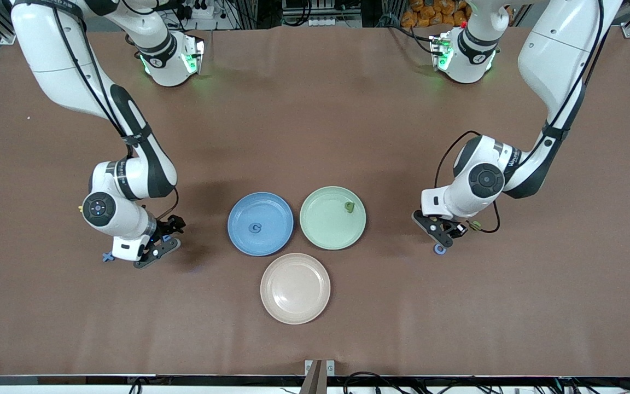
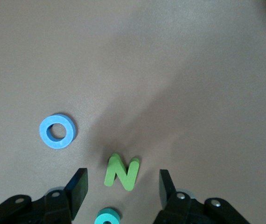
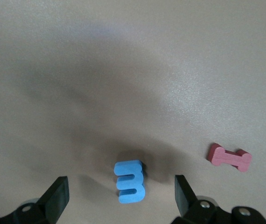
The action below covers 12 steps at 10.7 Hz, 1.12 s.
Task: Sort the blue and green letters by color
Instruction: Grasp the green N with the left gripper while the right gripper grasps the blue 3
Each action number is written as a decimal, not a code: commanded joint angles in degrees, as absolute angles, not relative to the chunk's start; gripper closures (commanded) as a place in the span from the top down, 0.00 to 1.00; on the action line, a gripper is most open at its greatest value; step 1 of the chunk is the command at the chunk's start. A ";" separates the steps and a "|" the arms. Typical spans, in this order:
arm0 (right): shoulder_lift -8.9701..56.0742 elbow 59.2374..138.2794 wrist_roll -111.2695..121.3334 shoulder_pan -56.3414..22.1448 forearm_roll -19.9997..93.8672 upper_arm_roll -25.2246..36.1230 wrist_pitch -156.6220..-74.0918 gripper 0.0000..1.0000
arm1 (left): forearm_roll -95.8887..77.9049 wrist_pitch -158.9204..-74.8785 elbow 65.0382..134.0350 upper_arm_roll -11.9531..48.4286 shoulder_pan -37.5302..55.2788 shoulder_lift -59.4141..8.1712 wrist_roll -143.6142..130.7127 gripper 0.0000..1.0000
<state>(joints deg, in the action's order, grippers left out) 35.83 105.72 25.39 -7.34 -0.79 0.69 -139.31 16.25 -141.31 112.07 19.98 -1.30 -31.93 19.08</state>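
Note:
A green letter N [image 2: 122, 172] lies flat on the table between the fingers of my left gripper [image 2: 122, 175], which is open and low over it with a gap on each side. Beside it are a blue ring-shaped letter [image 2: 57, 131] and a teal ring [image 2: 107, 217]. My right gripper [image 3: 120, 182] is open wide, low over a blue letter E [image 3: 130, 181]. In the front view the left gripper [image 1: 446, 234] is near the left arm's end of the table and the right gripper [image 1: 161, 244] near the right arm's end. A blue G [image 1: 255, 229] lies on the blue plate [image 1: 272, 208], a green letter [image 1: 349, 207] on the green plate [image 1: 323, 225].
A dark red letter [image 3: 229, 157] lies beside the E. A blue X [image 1: 108, 256] rests by the right gripper. The blue ring [image 1: 439, 249] lies nearer the front camera than the left gripper. A white plate [image 1: 295, 288] sits nearest the front camera.

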 commanded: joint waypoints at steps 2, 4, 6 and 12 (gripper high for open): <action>35.59 107.14 26.46 -6.33 0.18 0.09 -140.36 1.00 | 17.84 -143.96 113.82 20.21 -2.02 -31.99 19.34 0.66; 36.03 107.23 26.46 -6.33 0.18 0.09 -141.15 1.00 | 17.84 -145.02 114.43 20.04 -2.02 -32.34 19.16 0.64; 36.30 107.14 26.46 -6.33 0.18 0.09 -141.15 1.00 | 17.84 -145.11 114.35 19.86 -1.93 -32.52 19.16 0.64; 36.21 106.79 26.19 -6.42 0.18 0.09 -141.06 0.00 | 21.62 -148.18 114.26 19.78 -3.43 -34.54 18.81 0.61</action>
<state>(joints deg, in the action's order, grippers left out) 36.06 106.29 25.39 -7.18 -0.65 0.65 -140.42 19.97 -146.95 113.97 19.43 -3.14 -34.32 19.08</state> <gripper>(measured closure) 0.608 0.379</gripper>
